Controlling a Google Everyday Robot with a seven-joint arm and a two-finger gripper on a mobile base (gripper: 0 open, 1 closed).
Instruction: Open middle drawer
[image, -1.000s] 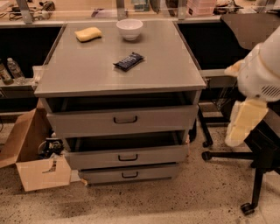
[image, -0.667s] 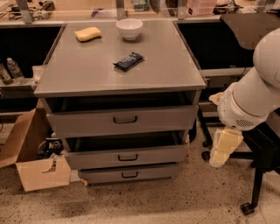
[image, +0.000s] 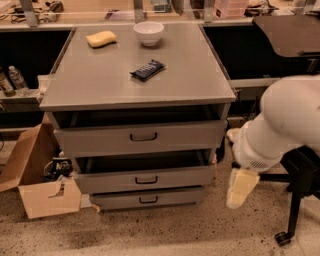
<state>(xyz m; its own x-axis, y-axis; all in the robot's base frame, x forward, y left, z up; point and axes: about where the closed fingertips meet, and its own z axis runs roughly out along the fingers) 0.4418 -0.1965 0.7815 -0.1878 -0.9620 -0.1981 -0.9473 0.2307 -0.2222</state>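
**Tool drops towards the middle drawer, handle not yet reached**

The middle drawer (image: 185, 176) sits in the grey cabinet between the taller top drawer (image: 190, 136) and the lower bottom drawer (image: 175, 197). Its flat front faces the camera and its long axis runs left to right across the view. The small dark loop handle (image: 146, 180) lies at the centre of the front. A dark gap shows above the front edge, so the drawer looks slightly out already. It would slide further towards the camera.

Over the last second the drawer itself has not shifted. What has moved is the arm. The tool (image: 241, 187) has come down and leftward from about the height of the top drawer. It now hangs at the cabinet's right side, roughly level with the middle and bottom fronts. It points downward with a slight tilt. Its fingers are apart.

For the task this reads as an approach under way, with the pull not yet begun. The tool is apart from the drawer and well to the right of the handle. It probably has to travel left along the front and turn towards the handle.

On the tabletop (image: 100, 85) rest a white bowl (image: 148, 33), a yellow sponge (image: 101, 38) and a dark snack bar (image: 147, 69). An open cardboard box (image: 40, 185) stands on the floor to the left.
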